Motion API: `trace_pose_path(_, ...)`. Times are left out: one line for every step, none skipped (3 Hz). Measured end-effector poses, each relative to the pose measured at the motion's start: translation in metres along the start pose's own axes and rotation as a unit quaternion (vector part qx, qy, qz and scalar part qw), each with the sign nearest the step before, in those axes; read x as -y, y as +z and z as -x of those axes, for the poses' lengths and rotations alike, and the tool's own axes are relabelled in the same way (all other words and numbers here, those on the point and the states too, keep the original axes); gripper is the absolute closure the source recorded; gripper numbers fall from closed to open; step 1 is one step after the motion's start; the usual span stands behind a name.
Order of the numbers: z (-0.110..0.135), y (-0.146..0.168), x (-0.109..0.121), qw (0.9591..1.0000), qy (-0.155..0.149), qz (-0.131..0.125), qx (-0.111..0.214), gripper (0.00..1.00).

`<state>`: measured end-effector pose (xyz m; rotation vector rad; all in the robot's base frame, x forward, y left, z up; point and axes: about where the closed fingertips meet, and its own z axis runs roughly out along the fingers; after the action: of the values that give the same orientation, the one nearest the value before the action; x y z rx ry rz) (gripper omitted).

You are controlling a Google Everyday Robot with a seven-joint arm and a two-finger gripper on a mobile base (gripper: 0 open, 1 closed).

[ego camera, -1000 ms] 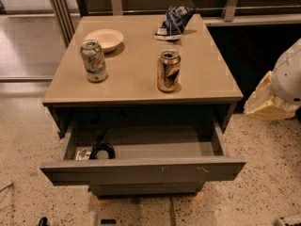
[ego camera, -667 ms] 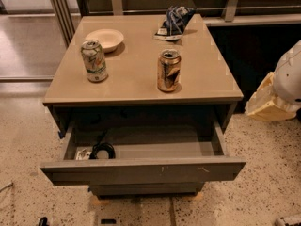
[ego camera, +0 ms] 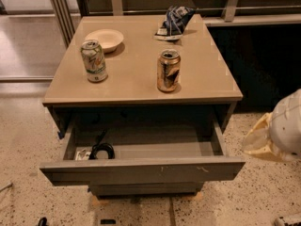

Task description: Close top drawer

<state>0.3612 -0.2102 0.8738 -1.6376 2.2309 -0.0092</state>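
Note:
The top drawer [ego camera: 141,169] is pulled well out of the tan cabinet [ego camera: 141,86]. Its flat dark-grey front faces me, with small pale scratches right of middle [ego camera: 202,168]. Inside at the left lie a coiled black cable [ego camera: 101,149] and a small pale item [ego camera: 83,153]. A narrower drawer front [ego camera: 146,189] shows below it. My gripper is partly in view. Its white rounded body with beige fingers [ego camera: 277,133] shows at the right edge, beside the drawer's right end and apart from it.
On the cabinet top stand a green-white can [ego camera: 94,60] and a brown-gold can [ego camera: 168,70], with a pale bowl [ego camera: 104,37] and a crumpled blue chip bag [ego camera: 174,21] behind. A railing and dark wall stand at the back. Speckled floor lies around.
My white gripper at the right edge has moved down, from beside the cabinet top to beside the open drawer. The drawer and the things on top have not moved.

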Motion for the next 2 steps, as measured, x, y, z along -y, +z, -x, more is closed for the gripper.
trace_pose_path(-0.024, 0.051, -0.038, 0.9993, 0.021, 0.020, 0.024, 1.00)
trace_pose_path(-0.054, 0.114, -0.088, 0.9949, 0.050, 0.080, 0.034, 1.00)
